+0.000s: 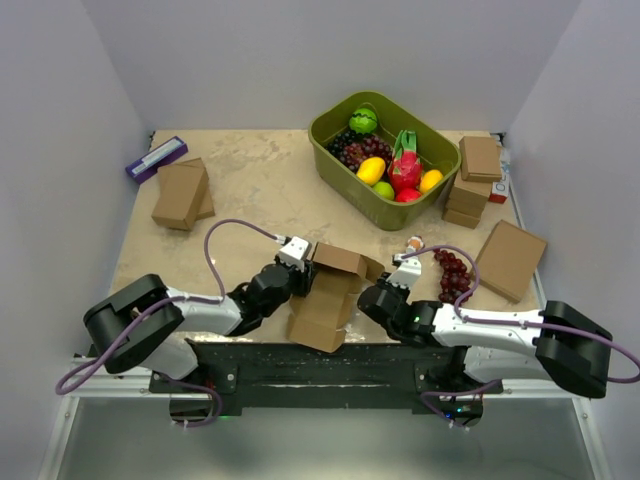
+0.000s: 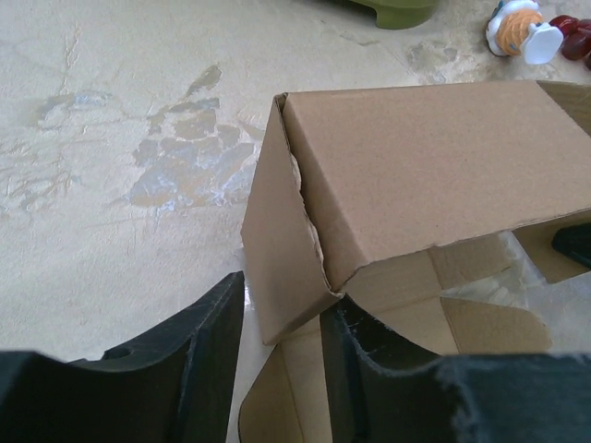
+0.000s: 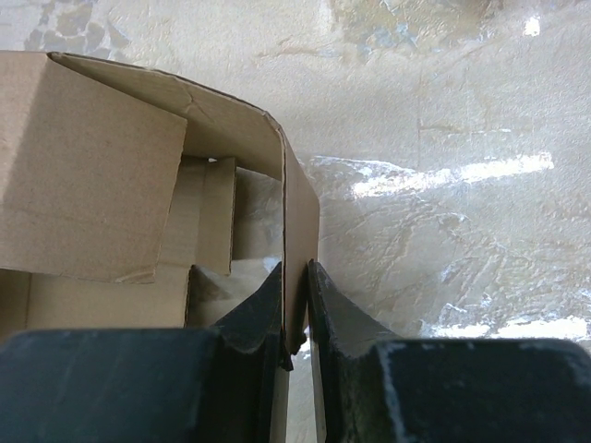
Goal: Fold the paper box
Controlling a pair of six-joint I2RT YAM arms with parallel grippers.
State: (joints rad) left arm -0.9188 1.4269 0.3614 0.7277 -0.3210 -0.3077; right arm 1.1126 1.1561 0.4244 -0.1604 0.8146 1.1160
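The half-folded box [image 1: 330, 290] is sitting at lower centre of the top view, between the two arms, near the bottom edge of the table [image 1: 260, 190]. The right gripper [image 3: 295, 275] is pinching the box's thin right-hand wall, fingers pressing both faces. The left gripper [image 2: 282, 300] is straddling the lower corner of the box's left-hand wall, jaws apart and not clamping it.

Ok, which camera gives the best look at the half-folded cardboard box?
The top view: it alone shows the whole box, half folded. The left wrist view shows just one folded corner, close up at the open left claw; the right wrist view shows one side wall, pinched by the right claw.
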